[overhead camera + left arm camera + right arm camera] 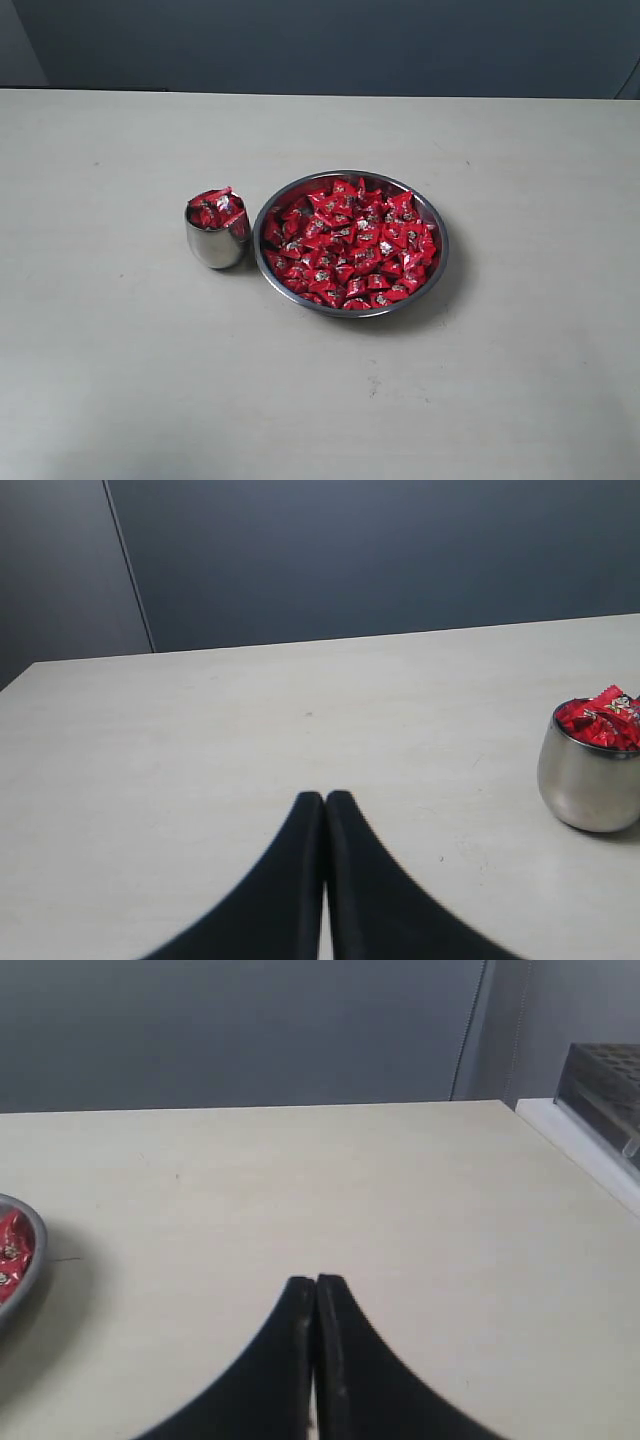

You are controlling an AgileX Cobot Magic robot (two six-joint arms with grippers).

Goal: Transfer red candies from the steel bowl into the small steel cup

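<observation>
Beside the bowl [350, 313] the cup [217, 245] stands heaped, left gripper [326, 798] and right gripper [316, 1282] closed empty; another pick likely needs 1 opened over the candies [350, 245].

- Illumination is even, diffuse and moderately bright in all three views; the pale worktop [120, 380] renders without blown-out areas.
- The steel bowl [443, 250] casts a faint, soft-edged shadow toward the worktop's right and front edges, so light arrives from above, slightly left and rear.
- The small steel cup [585, 780] shows a dull, smooth sheen and a short dark shadow at its base.
- The red candies [350, 245] carry small white glints; wrapper detail is soft.
- The left gripper [325, 800] and right gripper [315, 1282] render as flat black shapes with blurred outlines, out of focus.
- The wall [400, 550] beyond the worktop's far edge is dim blue-grey.
</observation>
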